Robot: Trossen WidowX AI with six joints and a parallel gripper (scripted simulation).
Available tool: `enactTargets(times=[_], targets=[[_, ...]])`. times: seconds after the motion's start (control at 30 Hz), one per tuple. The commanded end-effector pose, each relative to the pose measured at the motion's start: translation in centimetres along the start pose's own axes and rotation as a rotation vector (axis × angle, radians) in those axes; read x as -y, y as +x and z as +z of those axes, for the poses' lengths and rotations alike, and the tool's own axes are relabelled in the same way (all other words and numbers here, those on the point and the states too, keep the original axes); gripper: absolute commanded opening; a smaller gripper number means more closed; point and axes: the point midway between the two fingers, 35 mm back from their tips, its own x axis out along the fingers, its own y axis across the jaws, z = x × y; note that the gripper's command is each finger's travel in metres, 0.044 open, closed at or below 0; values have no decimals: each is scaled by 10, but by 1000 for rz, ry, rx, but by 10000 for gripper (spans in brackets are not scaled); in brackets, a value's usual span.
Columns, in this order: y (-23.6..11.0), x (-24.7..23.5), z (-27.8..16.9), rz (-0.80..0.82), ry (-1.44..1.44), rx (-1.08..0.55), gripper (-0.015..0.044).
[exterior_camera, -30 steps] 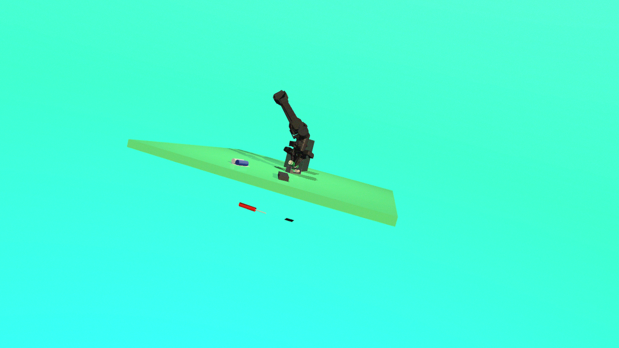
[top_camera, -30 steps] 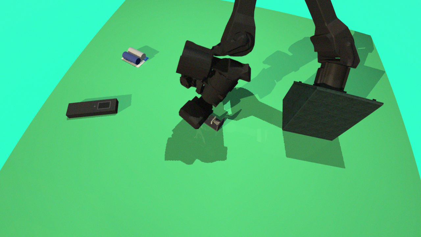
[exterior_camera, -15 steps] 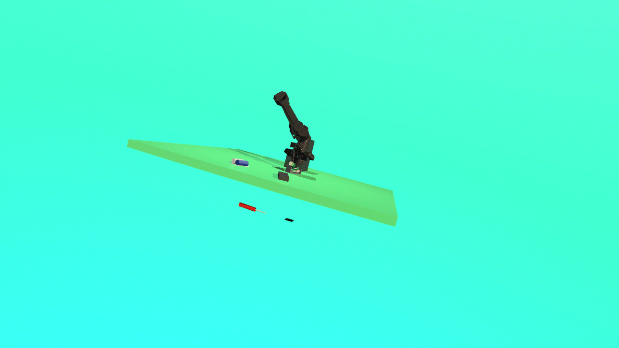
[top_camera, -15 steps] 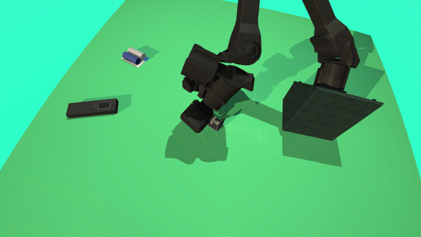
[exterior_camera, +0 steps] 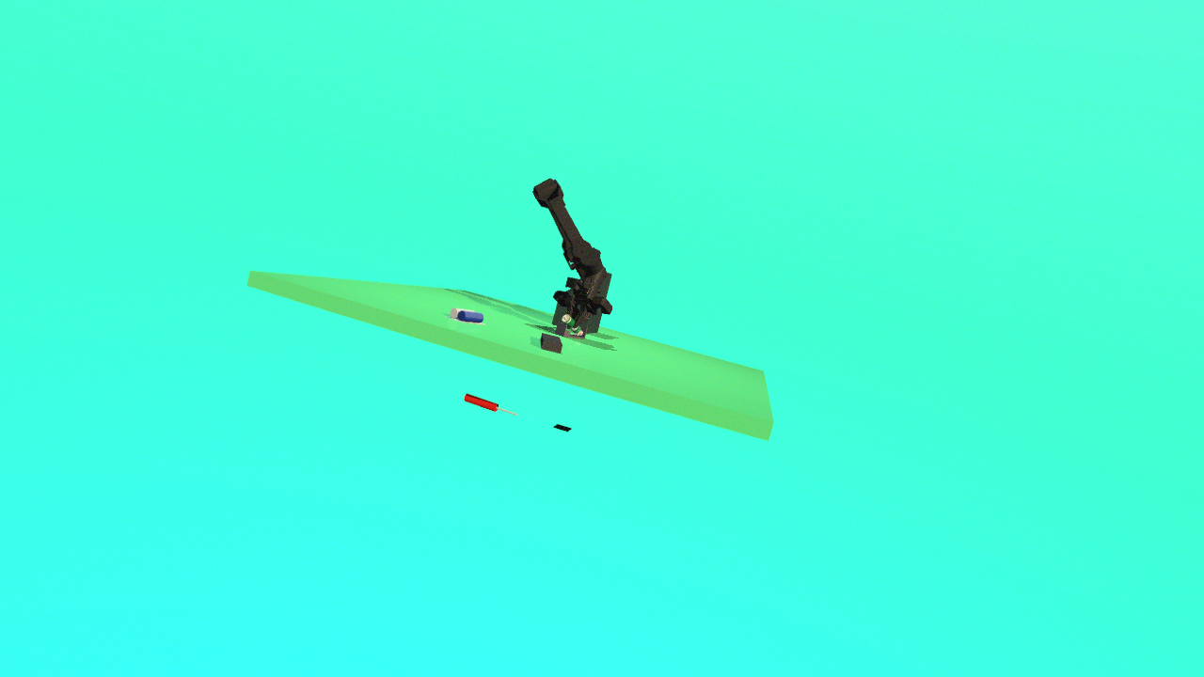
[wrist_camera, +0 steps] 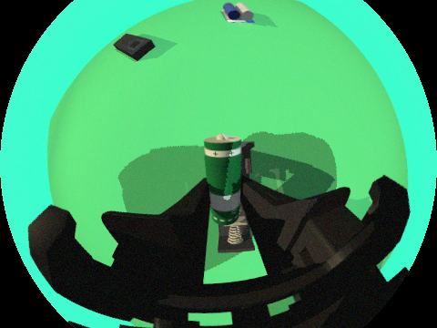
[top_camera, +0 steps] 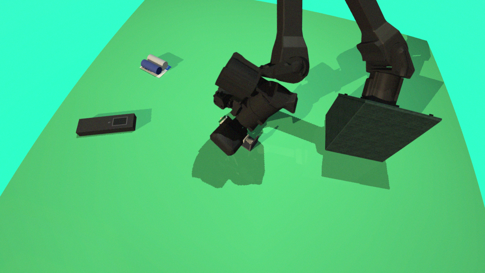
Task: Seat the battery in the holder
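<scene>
My gripper (wrist_camera: 223, 181) is shut on the green battery (wrist_camera: 223, 170) (top_camera: 222, 119) (exterior_camera: 565, 319), gripping its sides. In the wrist view the battery's terminal end points away from me and its flat end is nearer. The dark holder (wrist_camera: 236, 250) (top_camera: 250, 146) lies on the table below and behind the battery. Its coiled spring (wrist_camera: 234, 234) (top_camera: 249, 139) shows past the flat end. The holder's far end (wrist_camera: 248, 148) shows to the right of the terminal end, so the battery looks offset to the left. The middle of the holder is hidden, and I cannot tell whether battery and holder touch.
A long black box (top_camera: 98, 125) (exterior_camera: 551, 343) (wrist_camera: 133, 46) lies on the green table (top_camera: 169, 220). A board with a blue cylinder (top_camera: 151, 66) (exterior_camera: 470, 317) (wrist_camera: 231, 11) and a white cylinder stands farther back. The exterior view shows a red screwdriver (exterior_camera: 481, 402) beyond the table edge.
</scene>
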Motion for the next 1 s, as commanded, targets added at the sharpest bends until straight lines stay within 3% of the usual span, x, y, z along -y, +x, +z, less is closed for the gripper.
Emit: enactTargets(times=[0.0,0.97], targets=[[2,3,-6,-5,-19,8,88],[1,10,-16,26,-28,83,88]])
